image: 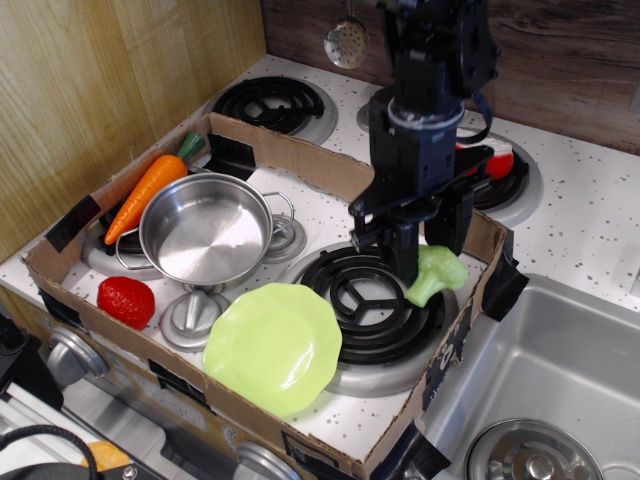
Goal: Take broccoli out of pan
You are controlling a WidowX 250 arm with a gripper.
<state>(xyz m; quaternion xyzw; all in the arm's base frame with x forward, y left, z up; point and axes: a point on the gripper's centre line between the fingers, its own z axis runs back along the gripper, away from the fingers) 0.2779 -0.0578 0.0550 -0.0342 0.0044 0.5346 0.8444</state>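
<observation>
The broccoli (437,272), pale green with a short stem, hangs tilted between the black fingers of my gripper (428,252). The gripper is shut on it, low over the right edge of the front right burner (372,297), close to the cardboard wall. The pan (203,240), a shiny steel pot with two wire loop handles, stands empty on the front left burner, well to the left of the gripper.
A cardboard box wall (330,170) rings the front burners. An orange carrot (148,192) lies left of the pan, and a red strawberry (126,301) in front of it. A lime-green plate (272,346) lies at the front. A sink (560,370) with a steel lid (530,455) is to the right.
</observation>
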